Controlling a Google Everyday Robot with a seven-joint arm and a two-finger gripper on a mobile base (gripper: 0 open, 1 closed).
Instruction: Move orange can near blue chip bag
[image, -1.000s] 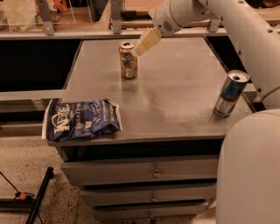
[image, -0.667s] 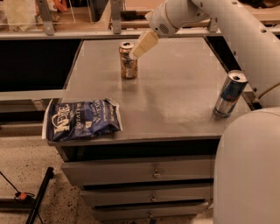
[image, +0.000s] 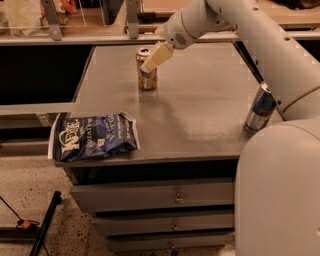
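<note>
The orange can (image: 147, 79) stands upright at the back left of the grey table top (image: 200, 100). My gripper (image: 152, 59) reaches down from the upper right and its cream tip overlaps the can's upper part in the camera view. The blue chip bag (image: 95, 137) lies flat at the table's front left corner, well in front of the can and apart from it.
A taller slim blue-and-silver can (image: 260, 107) stands at the table's right edge, next to my arm. Drawers (image: 175, 197) sit under the table top. A black stand leg (image: 42, 230) lies on the floor at the lower left. A shelf runs behind the table.
My gripper has moved left and down toward the orange can and now overlaps its top. The can, the chip bag and the slim can have not moved.
</note>
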